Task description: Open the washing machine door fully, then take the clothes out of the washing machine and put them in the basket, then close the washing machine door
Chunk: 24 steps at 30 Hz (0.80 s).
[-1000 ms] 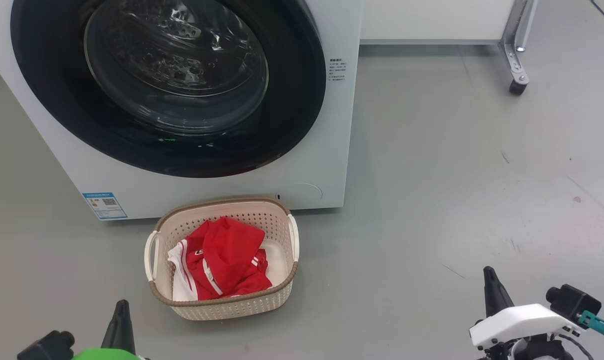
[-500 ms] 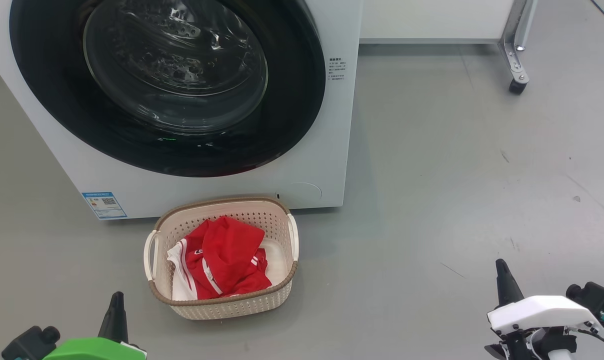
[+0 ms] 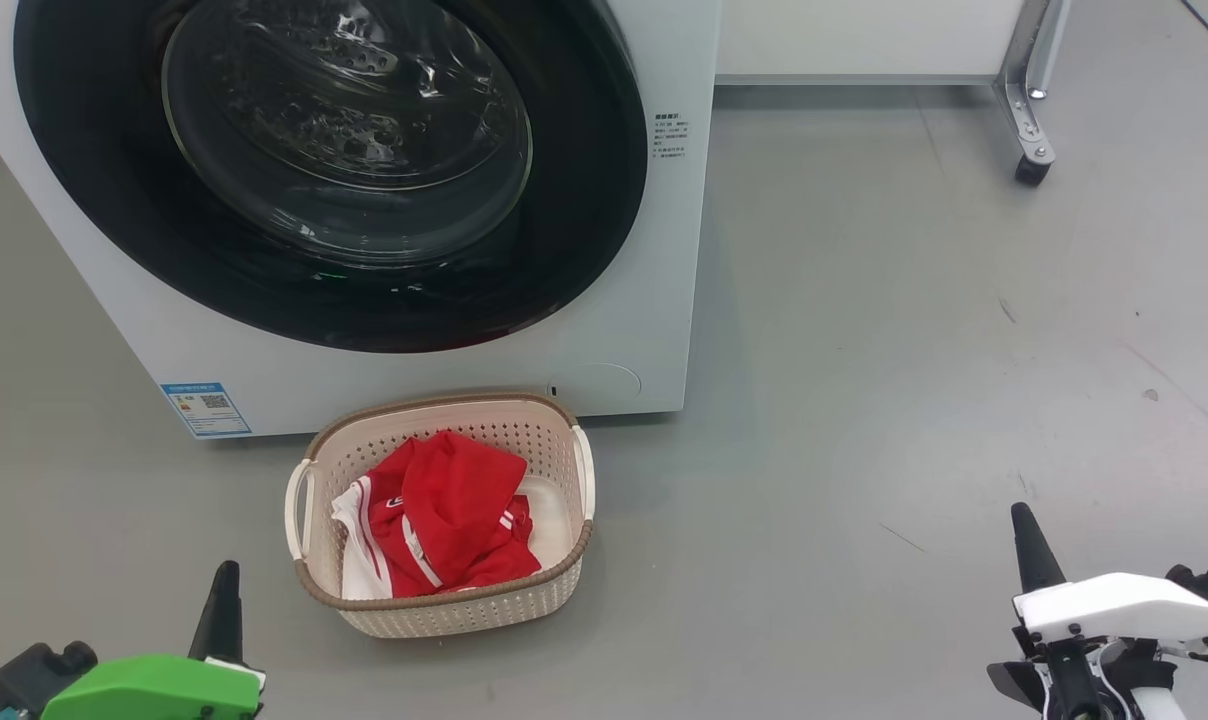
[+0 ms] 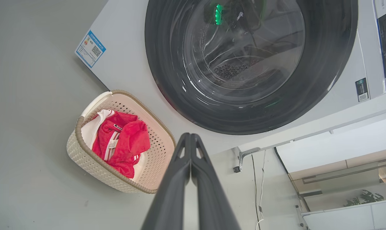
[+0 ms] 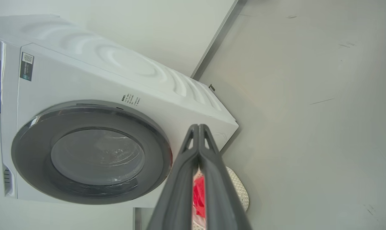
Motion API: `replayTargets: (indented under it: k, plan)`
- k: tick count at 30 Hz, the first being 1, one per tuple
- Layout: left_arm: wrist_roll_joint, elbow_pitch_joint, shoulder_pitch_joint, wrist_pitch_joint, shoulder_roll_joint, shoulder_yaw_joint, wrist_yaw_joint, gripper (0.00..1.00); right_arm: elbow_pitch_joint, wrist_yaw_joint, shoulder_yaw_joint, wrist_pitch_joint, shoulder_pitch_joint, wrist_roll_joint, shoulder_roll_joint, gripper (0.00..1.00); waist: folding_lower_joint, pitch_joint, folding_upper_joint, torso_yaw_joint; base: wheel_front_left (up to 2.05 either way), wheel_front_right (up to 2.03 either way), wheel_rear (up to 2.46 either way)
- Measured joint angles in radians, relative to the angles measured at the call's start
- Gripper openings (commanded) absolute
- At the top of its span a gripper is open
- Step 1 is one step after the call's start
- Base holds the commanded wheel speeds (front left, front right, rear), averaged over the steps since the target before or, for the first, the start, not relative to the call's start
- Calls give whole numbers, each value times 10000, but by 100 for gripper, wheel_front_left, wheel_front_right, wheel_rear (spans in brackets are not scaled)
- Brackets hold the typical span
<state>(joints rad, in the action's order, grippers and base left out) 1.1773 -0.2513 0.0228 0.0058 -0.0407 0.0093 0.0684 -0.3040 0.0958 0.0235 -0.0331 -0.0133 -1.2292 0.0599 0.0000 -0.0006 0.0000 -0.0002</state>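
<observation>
The white washing machine point(image 3: 624, 330) stands at upper left, and its black-rimmed washing machine door point(image 3: 324, 170) with the clear glass bowl lies flush against the front. In front of it on the floor sits the cream basket point(image 3: 564, 470) holding the red clothes point(image 3: 454, 515) with white stripes. My left gripper point(image 3: 226, 580) is low at the left, short of the basket, shut and empty. My right gripper point(image 3: 1024, 530) is low at the far right, over bare floor, also shut and empty. The left wrist view shows the door point(image 4: 324, 64), basket point(image 4: 84, 153) and clothes point(image 4: 122, 143) beyond the left gripper point(image 4: 190, 135); the right wrist view shows the door point(image 5: 30, 153) past the right gripper point(image 5: 198, 127).
Grey floor point(image 3: 914, 350) stretches to the right of the machine. A white cabinet on a metal leg with a caster point(image 3: 1029, 170) stands at the back right. A blue label sticker point(image 3: 204, 408) sits low on the washer front.
Both grippers have drawn outward and slightly higher in the head view, the left further left, the right further right. The head camera has shifted slightly. Door, basket and clothes stay put.
</observation>
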Motion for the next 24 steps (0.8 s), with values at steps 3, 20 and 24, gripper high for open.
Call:
replayTargets:
  k: [3, 20, 24]
  plan:
    - [451, -8, -87, 117, 0, 86, 75, 0, 19, 19, -105, 81, -6, -378, 13, 0, 0, 3, 0, 0, 0, 0, 0]
    - [2548, -119, -484, 646, 10, 451, 343, 0, 128, 163, -608, 589, -215, -2558, 52, 0, 0, 21, 0, 2, 0, 0, 0]
    - [3106, -174, -531, 746, 13, 531, 389, 0, 165, 165, -744, 723, -250, -3101, 65, 0, 0, 26, 0, 3, 0, 0, 0]
